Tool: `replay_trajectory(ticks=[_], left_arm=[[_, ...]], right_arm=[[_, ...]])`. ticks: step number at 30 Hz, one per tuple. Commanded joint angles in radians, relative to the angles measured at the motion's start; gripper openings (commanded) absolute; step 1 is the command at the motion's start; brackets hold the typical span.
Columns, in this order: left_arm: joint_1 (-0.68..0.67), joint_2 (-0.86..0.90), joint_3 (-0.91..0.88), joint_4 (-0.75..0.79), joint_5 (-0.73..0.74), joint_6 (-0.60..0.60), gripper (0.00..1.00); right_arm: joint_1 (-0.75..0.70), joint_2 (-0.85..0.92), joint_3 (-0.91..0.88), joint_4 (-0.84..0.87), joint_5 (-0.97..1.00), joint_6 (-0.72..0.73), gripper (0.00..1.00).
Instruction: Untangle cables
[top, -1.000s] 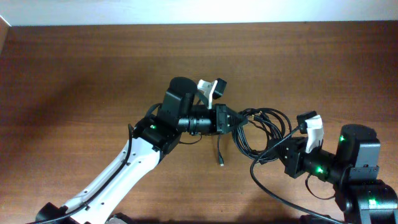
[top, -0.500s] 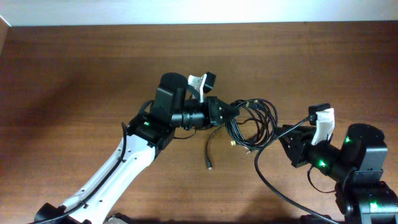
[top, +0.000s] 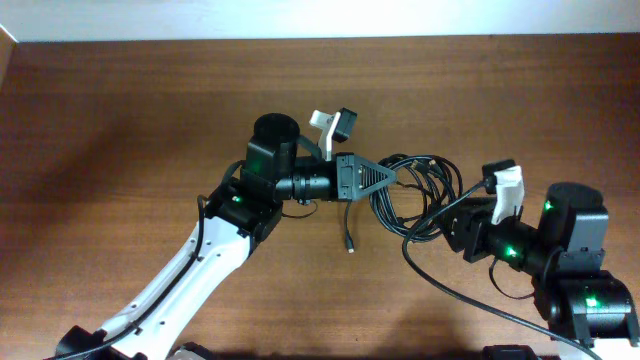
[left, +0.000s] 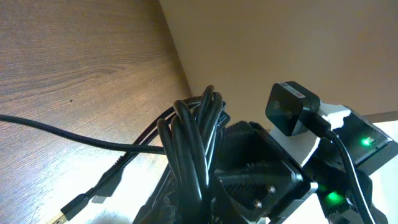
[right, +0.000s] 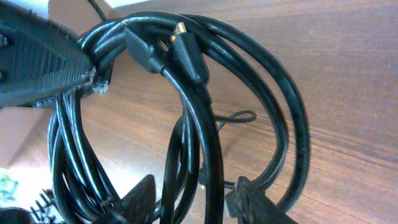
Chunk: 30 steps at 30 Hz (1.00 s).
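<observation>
Because the cables (top: 420, 190) are thin, soft black cords wound into a limp coil, expect them to weigh little, sag, and slip over one another rather than keep any shape. Your coil sits right of the middle of the surface (top: 150, 120), between the two arms. One loose strand (top: 348, 222) trails out of it and ends in a small plug. The left tool (top: 392, 176) is clamped on several strands at the coil's left edge. Your right tool (right: 193, 190) stands parted, strands running between its fingers but not pinched. Two plug ends (right: 183, 53) lie together at the coil's rim. Judging by that, take one strand just behind a plug, never the whole bundle.
</observation>
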Motion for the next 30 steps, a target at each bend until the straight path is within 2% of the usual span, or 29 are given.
replay_trajectory(ticks=[1, 4, 8, 10, 12, 18, 22, 26, 28, 30], left_arm=[[0.001, -0.005, 0.007, 0.002, 0.008, 0.020, 0.00], [0.001, -0.005, 0.007, 0.002, 0.004, 0.020, 0.00], [0.001, -0.005, 0.007, 0.001, 0.000, 0.020, 0.00], [0.001, -0.005, 0.007, -0.041, -0.053, 0.014, 0.00], [0.001, -0.005, 0.007, -0.125, -0.114, -0.041, 0.00], [0.015, -0.005, 0.007, -0.188, -0.172, -0.047, 0.00], [0.080, -0.005, 0.007, -0.367, -0.263, -0.213, 0.00], [0.110, -0.005, 0.007, -0.377, -0.262, -0.215, 0.00], [0.110, -0.005, 0.007, -0.365, -0.262, -0.151, 0.00], [0.110, -0.005, 0.007, -0.320, -0.247, -0.067, 0.00]], right_arm=[[-0.003, 0.006, 0.011, 0.003, -0.064, -0.018, 0.27], [-0.003, 0.007, 0.011, -0.010, -0.064, -0.062, 0.12], [-0.003, 0.006, 0.011, -0.013, -0.064, -0.061, 0.04], [-0.003, 0.006, 0.011, -0.013, -0.065, -0.058, 0.04], [-0.003, 0.006, 0.011, -0.013, -0.069, -0.058, 0.04], [-0.003, 0.004, 0.011, -0.014, -0.071, -0.050, 0.04], [-0.003, -0.007, 0.011, -0.017, -0.062, 0.024, 0.04], [-0.003, -0.007, 0.011, -0.068, 0.066, 0.204, 0.04], [-0.003, -0.007, 0.011, -0.138, 0.139, 0.286, 0.04], [-0.003, -0.007, 0.011, -0.179, 0.159, 0.291, 0.04]])
